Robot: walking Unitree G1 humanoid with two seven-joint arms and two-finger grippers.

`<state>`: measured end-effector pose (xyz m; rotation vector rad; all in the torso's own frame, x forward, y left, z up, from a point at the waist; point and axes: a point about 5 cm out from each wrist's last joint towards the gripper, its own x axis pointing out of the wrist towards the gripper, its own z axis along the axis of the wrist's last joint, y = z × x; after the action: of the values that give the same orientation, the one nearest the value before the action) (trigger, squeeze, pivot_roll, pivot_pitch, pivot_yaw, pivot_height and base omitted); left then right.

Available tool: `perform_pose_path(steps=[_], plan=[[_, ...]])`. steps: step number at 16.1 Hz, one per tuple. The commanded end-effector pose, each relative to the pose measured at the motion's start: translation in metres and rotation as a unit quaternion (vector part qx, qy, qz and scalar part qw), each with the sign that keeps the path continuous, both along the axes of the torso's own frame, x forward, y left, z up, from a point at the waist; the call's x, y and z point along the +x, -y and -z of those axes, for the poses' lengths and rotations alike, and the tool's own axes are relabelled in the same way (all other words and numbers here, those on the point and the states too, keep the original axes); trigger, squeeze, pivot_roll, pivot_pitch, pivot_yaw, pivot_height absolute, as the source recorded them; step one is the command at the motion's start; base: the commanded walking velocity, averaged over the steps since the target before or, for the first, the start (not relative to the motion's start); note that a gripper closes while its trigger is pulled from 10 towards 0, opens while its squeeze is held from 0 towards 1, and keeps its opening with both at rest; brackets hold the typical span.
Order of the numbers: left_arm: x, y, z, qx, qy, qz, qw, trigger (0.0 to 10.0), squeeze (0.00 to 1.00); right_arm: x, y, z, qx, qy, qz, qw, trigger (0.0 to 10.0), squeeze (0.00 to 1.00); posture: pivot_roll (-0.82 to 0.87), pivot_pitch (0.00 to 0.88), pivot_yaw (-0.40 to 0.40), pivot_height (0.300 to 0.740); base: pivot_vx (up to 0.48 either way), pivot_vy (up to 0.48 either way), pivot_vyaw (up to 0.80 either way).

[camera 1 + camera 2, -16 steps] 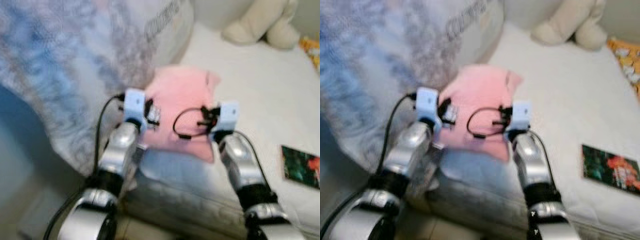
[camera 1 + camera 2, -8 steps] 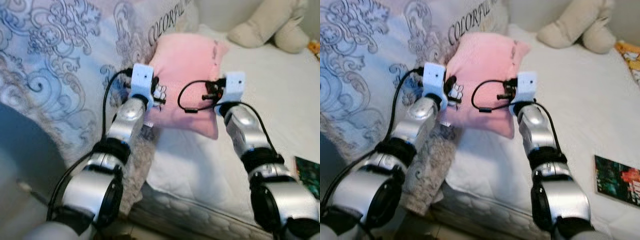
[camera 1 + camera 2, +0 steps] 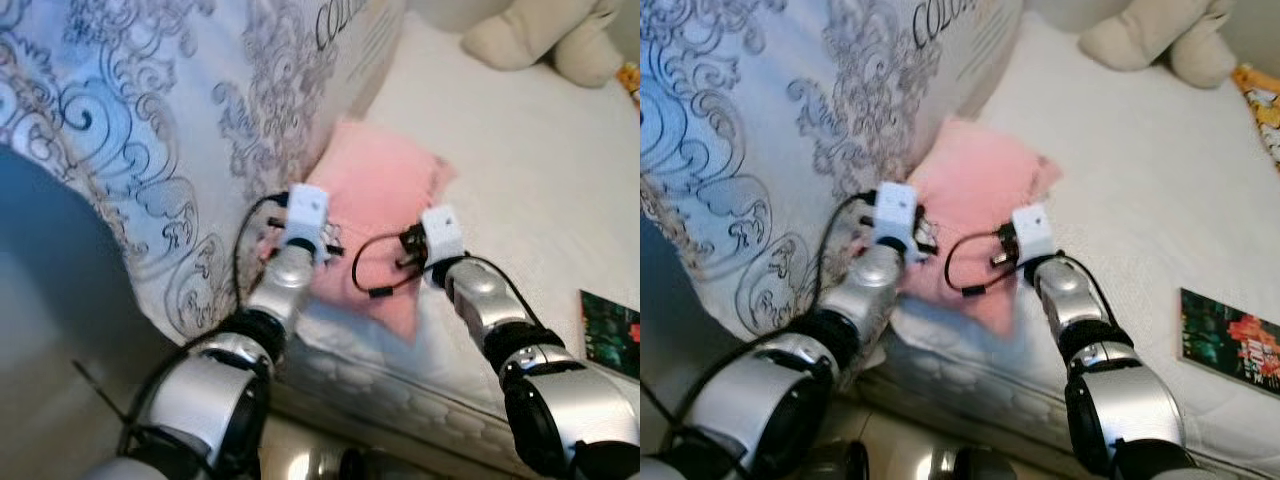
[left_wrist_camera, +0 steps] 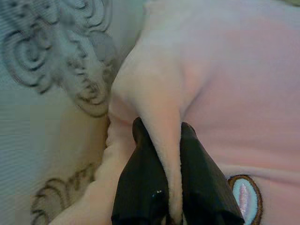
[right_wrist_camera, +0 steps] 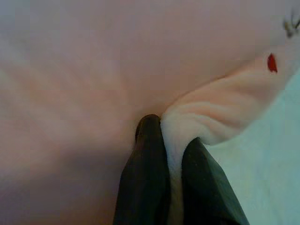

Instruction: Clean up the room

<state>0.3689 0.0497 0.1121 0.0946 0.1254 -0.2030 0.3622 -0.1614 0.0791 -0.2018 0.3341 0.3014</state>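
1. The left gripper (image 4: 161,187) has its jaws clamped on a pinched fold at one side of the pink pillow (image 3: 375,205); the black fingers (image 4: 140,187) squeeze the plush between them.
2. The right gripper (image 5: 164,183) has its jaws clamped on a bunched edge at the pillow's other side, where pink fabric meets the white sheet.
3. The pillow lies near the front edge of the bed (image 3: 520,180), its near corner just short of the mattress edge, both silver arms reaching to it from below.
4. Touching the pillow's left side, a large blue-grey patterned quilt (image 3: 150,120) with scroll designs and printed lettering is heaped up and drapes down the bedside.
5. To the right, near the front edge and well apart from the pillow, lies a dark green and red booklet (image 3: 1230,345).
6. Farthest back sits a beige plush toy (image 3: 540,35), with an orange patterned item (image 3: 1262,105) at the right edge.
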Motion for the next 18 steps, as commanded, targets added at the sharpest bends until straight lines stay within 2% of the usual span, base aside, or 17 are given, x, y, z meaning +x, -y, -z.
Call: perform_pose_path(steps=[1, 6, 7, 8, 11, 13, 14, 15, 17, 18], plan=[[-0.004, 0.000, 0.009, 0.013, -0.010, -0.008, 1.000, 10.0, 0.00, -0.003, 0.013, 0.005, -0.017, -0.010, 0.017, 1.000, 10.0, 0.00, -0.03, 0.235, -0.121, 0.740, 0.000, 0.000, 0.00], [0.004, -0.010, -0.002, 0.015, 0.003, -0.014, 1.000, 10.0, 0.00, -0.005, 0.002, 0.010, -0.001, -0.016, 0.029, 0.999, 10.0, 0.00, -0.02, 0.224, -0.112, 0.740, 0.000, 0.000, 0.00], [0.006, -0.012, -0.005, 0.007, 0.008, -0.015, 1.000, 10.0, 1.00, -0.004, 0.005, 0.009, 0.020, -0.018, 0.058, 0.998, 10.0, 0.57, -0.02, 0.217, -0.113, 0.740, 0.000, 0.000, 0.00], [0.007, -0.013, -0.007, 0.004, 0.010, -0.016, 1.000, 10.0, 1.00, -0.002, 0.008, 0.007, 0.039, -0.018, 0.080, 0.996, 10.0, 1.00, -0.02, 0.212, -0.116, 0.740, 0.000, 0.000, 0.00], [0.012, -0.024, -0.013, -0.001, 0.018, -0.030, 0.999, 10.0, 1.00, 0.003, 0.007, -0.002, 0.040, 0.002, 0.097, 0.994, 10.0, 1.00, -0.03, 0.159, -0.106, 0.740, 0.000, 0.000, 0.00], [0.017, -0.029, -0.022, -0.015, 0.031, -0.038, 0.999, 10.0, 1.00, 0.005, 0.002, -0.005, 0.044, 0.019, 0.096, 0.994, 10.0, 1.00, -0.04, 0.070, -0.081, 0.740, 0.000, 0.000, 0.00], [0.018, -0.030, -0.026, -0.017, 0.039, -0.038, 0.998, 10.0, 1.00, 0.006, 0.002, -0.008, 0.046, 0.027, 0.098, 0.994, 10.0, 1.00, -0.05, 0.052, -0.075, 0.740, 0.000, 0.000, 0.00], [0.019, -0.029, -0.035, -0.022, 0.067, -0.024, 0.997, 10.0, 1.00, 0.007, 0.001, -0.013, 0.061, 0.054, 0.098, 0.992, 10.0, 1.00, -0.06, 0.001, -0.053, 0.740, 0.000, 0.000, 0.00], [0.020, -0.029, -0.047, -0.032, 0.099, 0.000, 0.995, 10.0, 1.00, 0.000, 0.006, -0.011, 0.077, 0.080, 0.109, 0.988, 10.0, 1.00, -0.07, 0.000, -0.034, 0.740, 0.000, 0.000, 0.00], [0.018, -0.034, -0.047, -0.046, 0.107, 0.016, 0.993, 10.0, 1.00, -0.011, 0.012, -0.005, 0.089, 0.091, 0.126, 0.984, 10.0, 1.00, -0.06, 0.000, -0.030, 0.740, 0.000, 0.000, 0.00]])
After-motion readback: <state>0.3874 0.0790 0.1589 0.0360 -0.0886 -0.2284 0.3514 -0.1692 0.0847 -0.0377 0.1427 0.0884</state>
